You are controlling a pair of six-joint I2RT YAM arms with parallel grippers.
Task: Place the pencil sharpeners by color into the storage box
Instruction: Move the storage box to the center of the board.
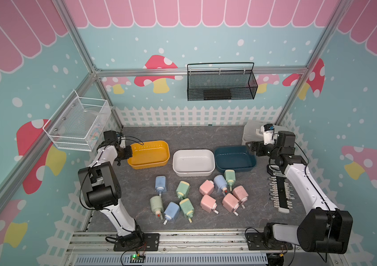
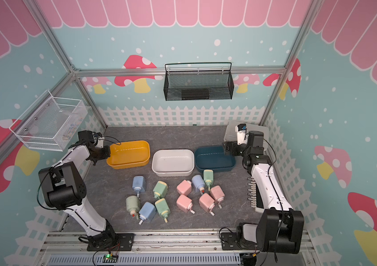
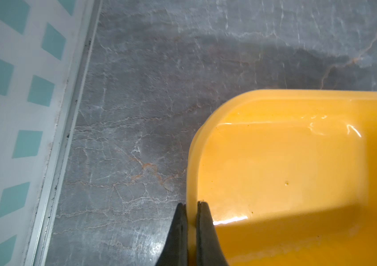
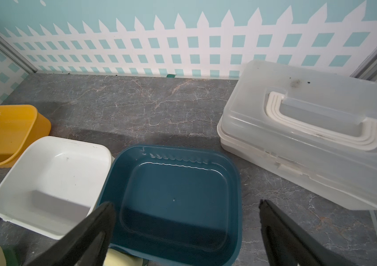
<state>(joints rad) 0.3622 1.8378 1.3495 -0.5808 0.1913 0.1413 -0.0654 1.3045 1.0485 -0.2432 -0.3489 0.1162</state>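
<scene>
Closest to me, toward the front of the grey marble-patterned bench (image 1: 206, 221), lie the eleven small pastel plastic pencil sharpeners (image 1: 208, 202), all on the bench surface. The four pink ones (image 1: 230, 202) bunch at the right, while the four green ones (image 1: 182, 189) and three blue ones (image 1: 160, 183) scatter among and left of them. Their rounded boxy bodies lie with long axes running roughly front to back, some slanted, and most crank stubs aim toward me.

Behind them stand three smooth, round-cornered plastic tubs in a row: a glossy yellow tub (image 1: 148, 164), a white tub (image 1: 193, 173) and a dark blue tub (image 1: 240, 168).

My left arm (image 1: 104, 156) folds its elbow high and reaches back to the yellow tub's left end. The left jaws pinch its rim there, one on each side of the wall. My right arm (image 1: 302, 184) stretches back with its wrist turned inward. The right jaws are spread wide, holding nothing, above the dark blue tub's right end.
</scene>
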